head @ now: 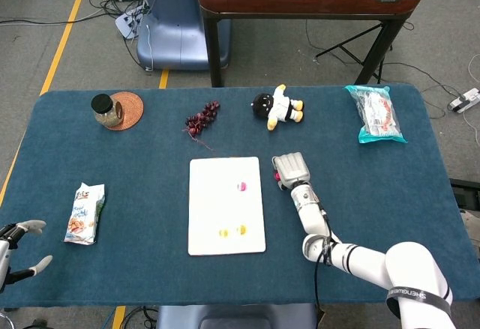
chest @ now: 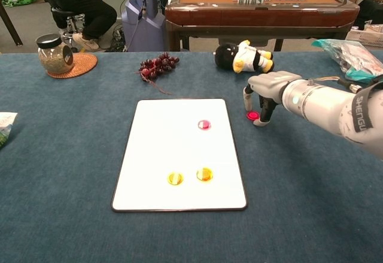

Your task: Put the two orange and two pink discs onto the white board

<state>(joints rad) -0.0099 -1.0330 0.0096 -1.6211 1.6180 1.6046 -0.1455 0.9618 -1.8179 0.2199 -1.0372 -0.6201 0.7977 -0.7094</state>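
The chief risk is judged to be a failed pick of the last small pink plastic disc, which lies flat on the dark blue cloth-covered table, just off the right edge of the white rectangular board — so thin a piece could be nudged sideways by a descending fingertip, or pressed into the cloth rather than lifted, and it could then slide under the board's edge or away toward the black-and-yellow plush toy. A second hazard is seen in the board itself: should it be knocked by the arm, the second pink disc and the two small orange discs already resting on it could be shifted off. The right hand is held directly over the loose disc, palm down, with its fingers pointed at the table and parted on either side of the disc; the disc is seen between them, and whether it is actually touched cannot be told from either view. Nothing appears to be lifted yet. The left hand is seen at the table's near left corner, close to the white snack packet, its fingers spread and nothing held in it.
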